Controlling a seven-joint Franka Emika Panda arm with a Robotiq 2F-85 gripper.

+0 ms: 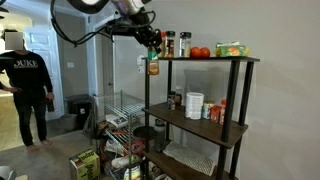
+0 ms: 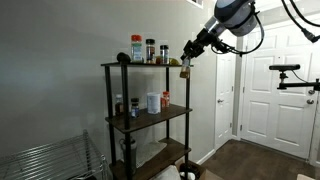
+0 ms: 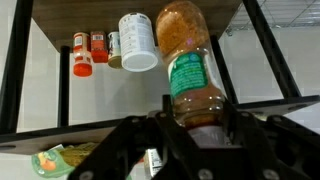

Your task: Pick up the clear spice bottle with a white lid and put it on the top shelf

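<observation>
The only word I can read from here is "DUKE", in pale letters across the dark sweatshirt of the person standing in an exterior view. In my wrist view the spice bottle has a green label with white print, too blurred to make out. The labels on the white canister and small jars are too small to read.
</observation>
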